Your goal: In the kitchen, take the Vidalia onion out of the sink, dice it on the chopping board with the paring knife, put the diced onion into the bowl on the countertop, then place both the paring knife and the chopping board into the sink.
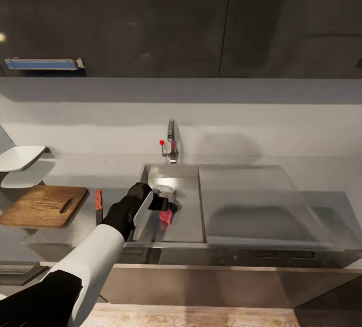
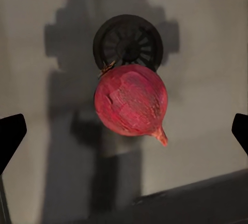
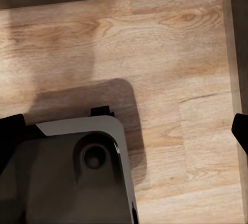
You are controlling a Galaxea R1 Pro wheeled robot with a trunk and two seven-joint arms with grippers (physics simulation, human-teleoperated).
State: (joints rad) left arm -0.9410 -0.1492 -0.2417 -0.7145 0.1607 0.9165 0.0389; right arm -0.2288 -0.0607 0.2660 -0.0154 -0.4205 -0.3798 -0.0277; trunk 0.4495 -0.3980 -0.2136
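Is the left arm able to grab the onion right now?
Probably yes. The left gripper hangs open over the sink, the onion lies between its fingertips by the drain, and nothing blocks it.

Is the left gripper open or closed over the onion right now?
Open: the left gripper fingers sit wide apart, the Vidalia onion untouched between them.

Legible text, labels, brands, numbers, signs: none. No item in any view carries readable markings.

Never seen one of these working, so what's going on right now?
Left gripper open over the Vidalia onion in the sink. Right gripper open, above the floor. Nothing in the way.
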